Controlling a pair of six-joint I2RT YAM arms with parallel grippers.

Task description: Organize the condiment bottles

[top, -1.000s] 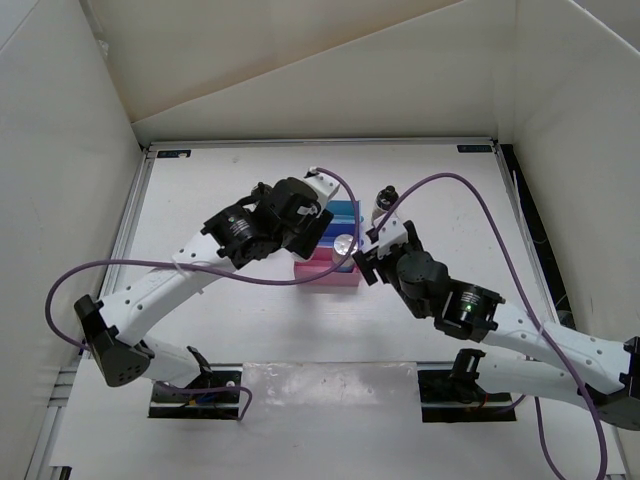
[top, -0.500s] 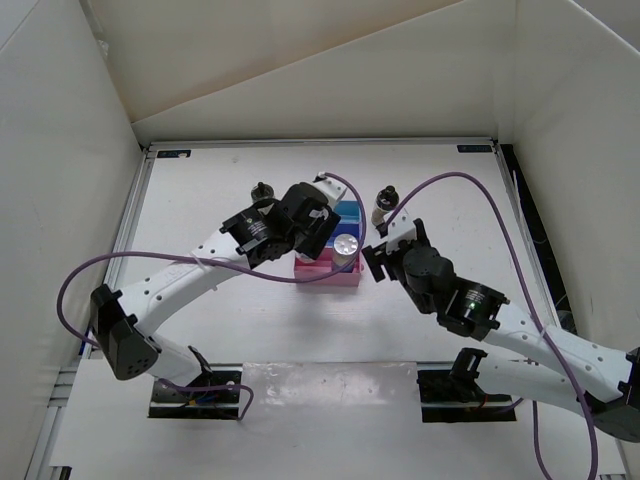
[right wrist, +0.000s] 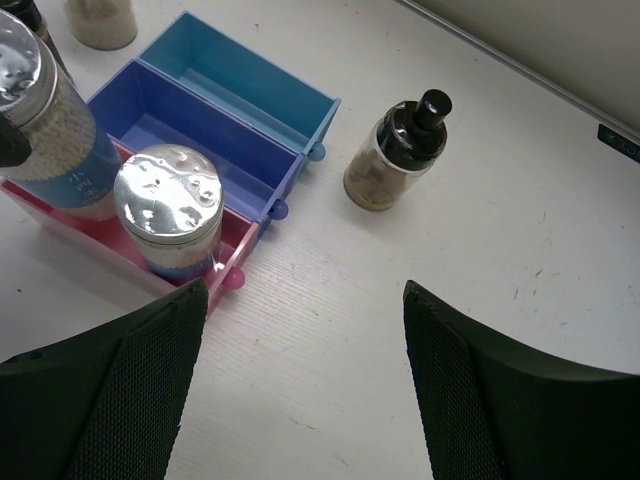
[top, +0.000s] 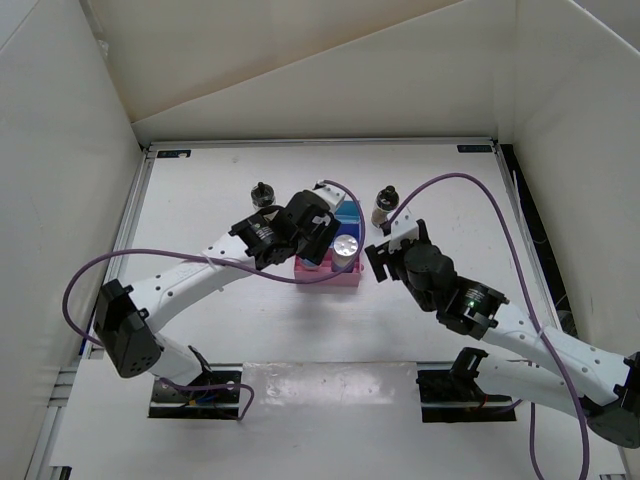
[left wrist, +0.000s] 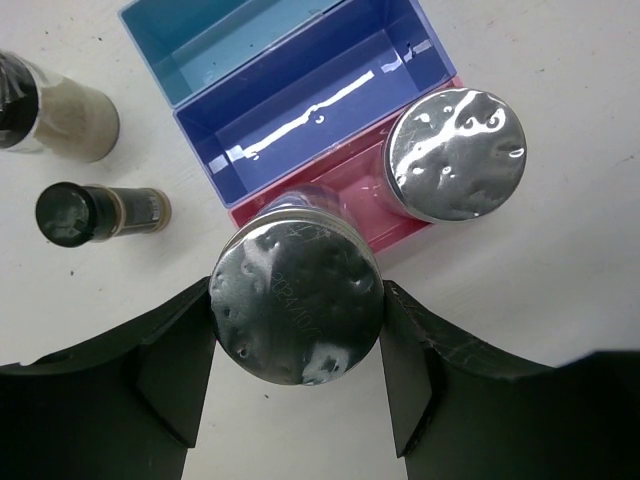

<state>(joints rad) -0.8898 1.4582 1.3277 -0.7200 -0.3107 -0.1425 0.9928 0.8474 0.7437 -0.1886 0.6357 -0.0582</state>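
The left fingers (left wrist: 170,370) are pinching a silver-topped bottle (left wrist: 296,298) at the pink rack tier (left wrist: 345,195) beside a second silver bottle (left wrist: 455,153); right fingers (right wrist: 140,390) are hanging spread.

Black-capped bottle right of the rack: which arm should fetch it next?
Right. The right gripper is open and empty, with that black-capped bottle just ahead of it. The left gripper is shut on a silver-topped bottle at the pink compartment of the rack.
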